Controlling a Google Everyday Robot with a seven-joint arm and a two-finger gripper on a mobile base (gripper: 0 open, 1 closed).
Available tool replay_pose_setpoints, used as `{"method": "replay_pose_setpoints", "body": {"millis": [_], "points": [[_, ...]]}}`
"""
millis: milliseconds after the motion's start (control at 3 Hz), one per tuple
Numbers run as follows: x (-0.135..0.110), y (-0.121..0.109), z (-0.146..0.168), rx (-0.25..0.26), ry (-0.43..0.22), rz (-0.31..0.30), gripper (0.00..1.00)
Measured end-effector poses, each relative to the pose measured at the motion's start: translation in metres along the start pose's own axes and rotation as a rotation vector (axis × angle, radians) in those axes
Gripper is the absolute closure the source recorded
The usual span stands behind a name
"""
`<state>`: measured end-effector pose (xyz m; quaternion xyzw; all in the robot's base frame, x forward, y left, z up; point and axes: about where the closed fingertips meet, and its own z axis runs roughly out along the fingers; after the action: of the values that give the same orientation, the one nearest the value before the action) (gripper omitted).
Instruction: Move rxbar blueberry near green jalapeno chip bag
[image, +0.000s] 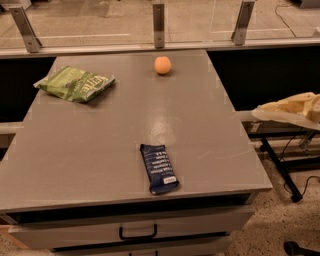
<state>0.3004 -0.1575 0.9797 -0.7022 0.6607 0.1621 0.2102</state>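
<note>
The rxbar blueberry (159, 168) is a small dark navy bar with white print. It lies flat near the front edge of the grey table (100, 145), a little right of the middle. The green jalapeno chip bag (75, 83) lies flat at the table's far left corner, well apart from the bar. My gripper (292, 110), cream-coloured, hangs at the right edge of the view, beyond the table's right side and clear of both objects. It holds nothing that I can see.
A small orange ball (162, 65) sits near the table's far edge. A railing with metal posts (158, 22) runs behind the table. Drawers with a black handle (137, 232) are under the front edge. Black stand legs and cables (282, 167) are on the floor at the right.
</note>
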Motion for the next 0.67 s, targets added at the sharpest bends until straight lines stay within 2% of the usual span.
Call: {"method": "replay_pose_setpoints", "body": {"millis": [333,667], "points": [[0.0,0.0,0.0,0.0,0.0,0.0,0.0],[-0.006,-0.009,0.021,0.023,-0.048,0.003,0.0]]}}
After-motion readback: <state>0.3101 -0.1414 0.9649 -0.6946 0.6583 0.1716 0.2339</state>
